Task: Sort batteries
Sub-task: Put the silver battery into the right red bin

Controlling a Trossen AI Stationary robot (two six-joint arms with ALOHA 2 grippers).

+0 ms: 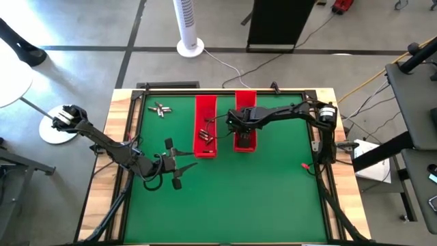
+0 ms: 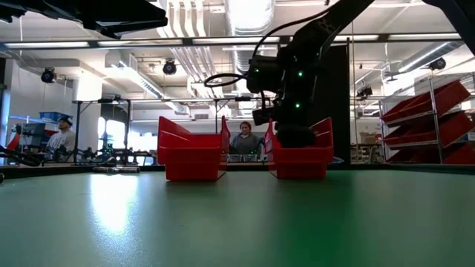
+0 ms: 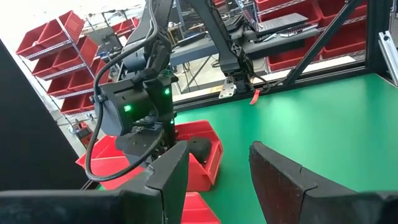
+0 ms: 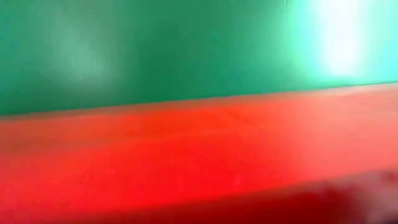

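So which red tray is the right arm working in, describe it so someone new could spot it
Start at the green table; two long red trays stand side by side near its far edge. It is the right tray, with the right gripper down over its near end. The left tray has no arm over it.

Dark jointed arms, black cables, green indicator lights.

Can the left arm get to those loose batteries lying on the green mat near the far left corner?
Probably yes: the small silvery loose batteries lie on bare green mat, and the left tool hovers open with nothing between them.
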